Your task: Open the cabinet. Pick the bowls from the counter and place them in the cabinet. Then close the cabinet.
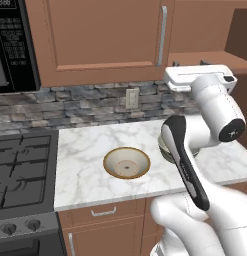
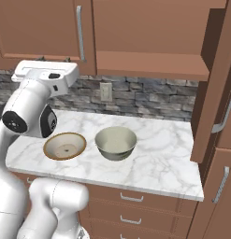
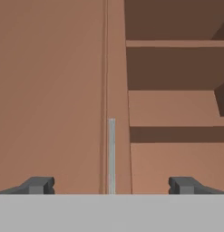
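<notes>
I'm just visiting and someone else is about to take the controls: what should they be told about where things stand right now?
Gripper: open, holding nothing, raised in front of the cabinet, facing the left door's silver handle.
Cabinet: right door swung open, shelf showing; left door shut.
Cream bowl and grey-green bowl both sit side by side on the counter, untouched.
Done: right door opened.
Left: probably open the left door, carry both bowls into the cabinet, then close it.
</notes>
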{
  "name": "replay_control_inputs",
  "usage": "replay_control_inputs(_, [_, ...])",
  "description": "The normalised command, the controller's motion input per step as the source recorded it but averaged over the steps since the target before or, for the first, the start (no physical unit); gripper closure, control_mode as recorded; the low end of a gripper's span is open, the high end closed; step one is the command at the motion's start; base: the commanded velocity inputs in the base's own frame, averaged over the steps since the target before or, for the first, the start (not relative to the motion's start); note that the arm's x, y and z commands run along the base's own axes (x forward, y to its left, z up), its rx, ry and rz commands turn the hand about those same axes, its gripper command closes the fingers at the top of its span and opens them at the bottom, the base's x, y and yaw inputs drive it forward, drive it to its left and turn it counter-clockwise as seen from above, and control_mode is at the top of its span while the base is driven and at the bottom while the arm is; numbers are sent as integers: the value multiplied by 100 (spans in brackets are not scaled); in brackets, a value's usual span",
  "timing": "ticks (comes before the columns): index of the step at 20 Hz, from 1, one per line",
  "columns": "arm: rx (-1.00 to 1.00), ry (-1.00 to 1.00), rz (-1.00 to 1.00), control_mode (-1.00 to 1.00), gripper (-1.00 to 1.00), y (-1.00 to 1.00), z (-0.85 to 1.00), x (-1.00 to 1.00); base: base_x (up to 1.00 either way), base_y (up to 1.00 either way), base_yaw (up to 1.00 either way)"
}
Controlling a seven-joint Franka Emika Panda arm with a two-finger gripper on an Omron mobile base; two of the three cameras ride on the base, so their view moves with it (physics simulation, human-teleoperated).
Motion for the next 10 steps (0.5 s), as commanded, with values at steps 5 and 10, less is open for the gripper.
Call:
replay_control_inputs(5, [0, 6, 1, -100, -100, -4, 0, 32, 0, 0, 0])
replay_control_inputs(10, [0, 7, 1, -100, -100, -2, 0, 23, 0, 0, 0])
